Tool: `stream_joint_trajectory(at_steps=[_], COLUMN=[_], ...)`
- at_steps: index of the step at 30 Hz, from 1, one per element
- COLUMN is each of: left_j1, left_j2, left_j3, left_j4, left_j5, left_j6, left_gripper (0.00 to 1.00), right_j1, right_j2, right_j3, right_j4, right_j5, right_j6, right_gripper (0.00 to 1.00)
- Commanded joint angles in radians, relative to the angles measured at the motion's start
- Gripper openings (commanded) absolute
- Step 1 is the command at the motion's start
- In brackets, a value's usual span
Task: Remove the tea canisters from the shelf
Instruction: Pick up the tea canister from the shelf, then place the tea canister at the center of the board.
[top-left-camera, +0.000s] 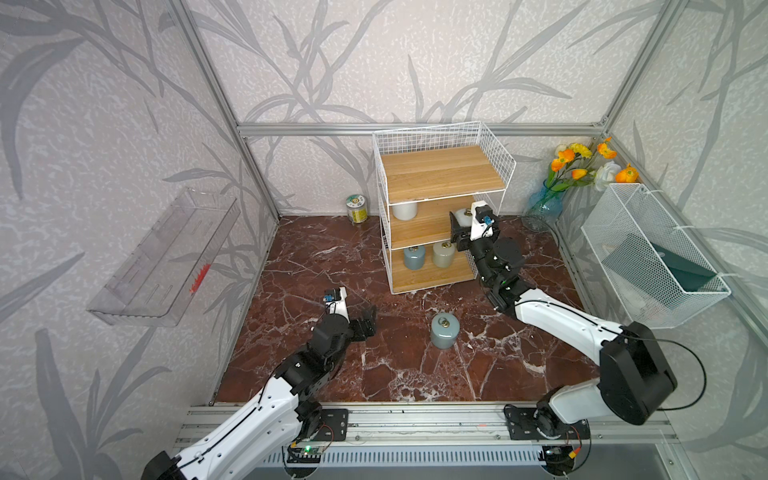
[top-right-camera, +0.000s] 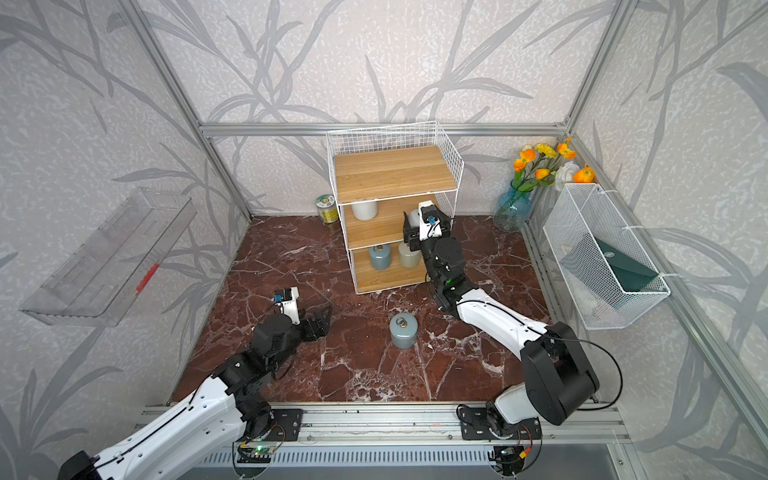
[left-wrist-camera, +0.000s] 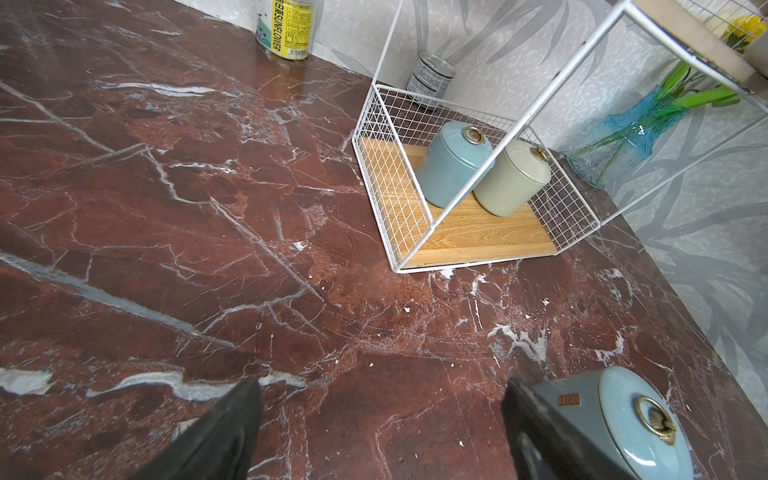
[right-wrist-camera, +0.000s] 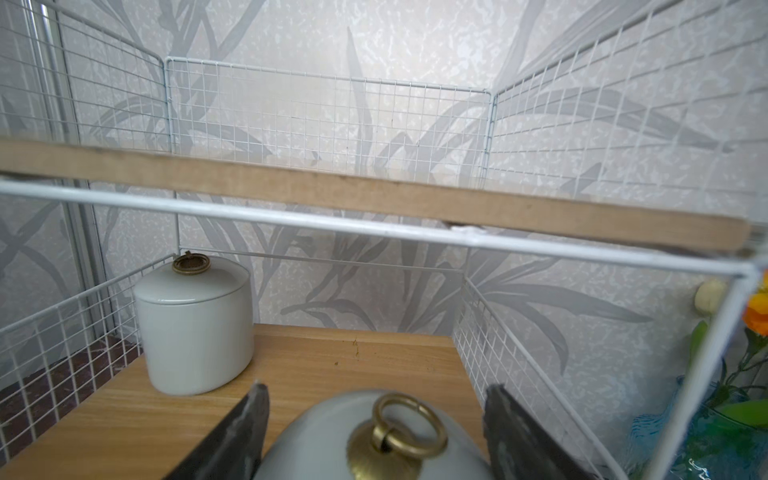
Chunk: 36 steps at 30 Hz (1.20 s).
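The shelf stands at the back of the marble floor. On its middle board my right gripper is shut on an off-white tea canister, one finger against each side, the brass ring between them. A second off-white canister stands further back on that board. The bottom board holds a blue-grey canister and a beige one. Another blue-grey canister stands on the floor in front of the shelf. My left gripper hovers open over bare floor, with that canister well off to the right.
A green-and-yellow tin stands left of the shelf by the back wall, and a small can sits behind the shelf. A blue vase of flowers fills the back right corner. A white mesh basket and a clear tray hang on the side walls.
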Motion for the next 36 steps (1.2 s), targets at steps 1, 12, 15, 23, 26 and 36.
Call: stream_joint_trajectory(at_steps=[1,12,15,23,26,36], left_j1=[-0.006,-0.008,-0.008,-0.007,-0.007,-0.009], left_j2=[-0.013,0.000,0.012,0.052,0.073,0.100], left_j3=[0.006,0.014,0.028,0.039,0.047,0.056], left_j4=[-0.015,-0.007,-0.011,0.009,0.013,0.000], left_j5=[-0.021,-0.028,-0.023,-0.008,0.001,-0.004], left_j6=[0.018,0.037,0.046,0.043,0.044,0.040], left_gripper=[0.91,0.91,0.91,0.91,0.91,0.91], right_j1=[0.000,0.010,0.014,0.050,0.058,0.096], right_j2=[-0.142,-0.554,-0.606,-0.640,-0.590,-0.348], right_j3=[-0.039,-0.301,-0.359,-0.552,-0.597,-0.660], right_j4=[-0.003,-0.300,-0.371,-0.358,-0.310,-0.113], right_j5=[-0.034,0.064,0.081,0.137,0.146,0.223], right_j6=[0.026,0.129,0.177,0.305,0.335,0.370], right_gripper=[0.58,0.58,0.58,0.58,0.58,0.58])
